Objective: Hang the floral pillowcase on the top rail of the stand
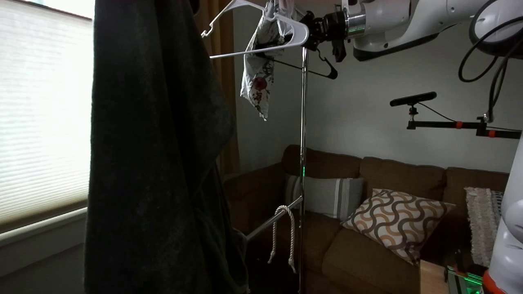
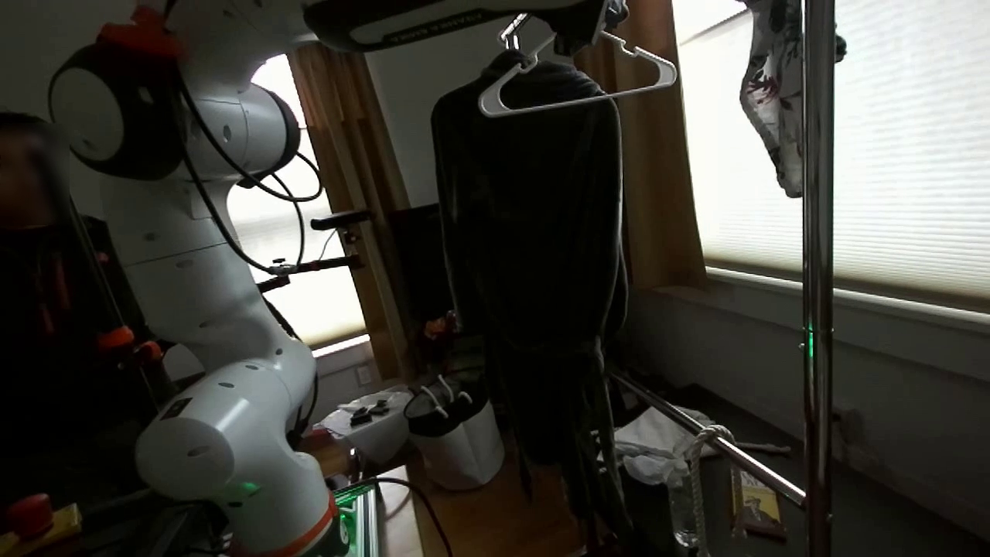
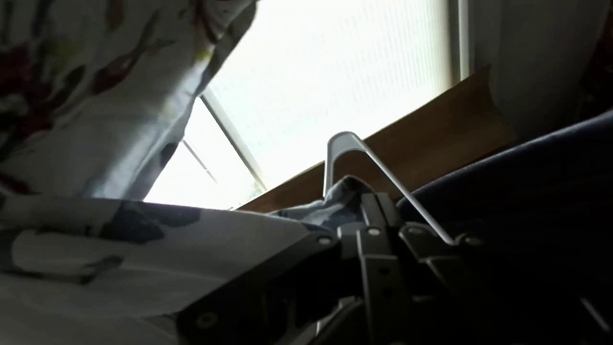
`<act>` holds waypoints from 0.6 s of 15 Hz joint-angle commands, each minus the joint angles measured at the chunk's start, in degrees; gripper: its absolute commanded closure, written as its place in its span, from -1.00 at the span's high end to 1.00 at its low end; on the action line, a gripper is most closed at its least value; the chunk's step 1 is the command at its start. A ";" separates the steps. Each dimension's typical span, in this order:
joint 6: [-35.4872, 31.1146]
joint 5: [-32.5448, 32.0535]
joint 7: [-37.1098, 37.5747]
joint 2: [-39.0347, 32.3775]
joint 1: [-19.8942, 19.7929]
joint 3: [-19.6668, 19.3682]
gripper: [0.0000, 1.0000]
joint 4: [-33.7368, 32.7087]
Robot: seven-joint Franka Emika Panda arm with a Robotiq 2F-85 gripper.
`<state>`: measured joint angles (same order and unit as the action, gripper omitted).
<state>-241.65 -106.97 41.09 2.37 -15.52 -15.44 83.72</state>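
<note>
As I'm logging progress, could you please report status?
Gripper shut on pillowcase. Lower part dangling, rail contact not visible. White hanger close to gripper, possibly in the way.

Window is blown out, rest v. dim, wrist view poss. soft.

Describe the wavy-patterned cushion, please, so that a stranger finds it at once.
In an exterior view, find the brown sofa. On it, just right of the grey striped cushion in the picture, rests the wavy cushion. Its orange and brown curves set it apart from that neighbour's straight stripes.
</note>
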 commanded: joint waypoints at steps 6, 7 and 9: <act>-0.16 -2.63 7.89 4.41 2.48 3.50 -0.99 11.85; -0.15 -3.05 8.22 4.43 2.19 3.36 -0.99 11.98; 0.15 -0.79 6.50 2.26 2.19 3.29 -0.96 9.53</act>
<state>-241.60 -107.89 47.85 4.53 -13.48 -12.02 92.97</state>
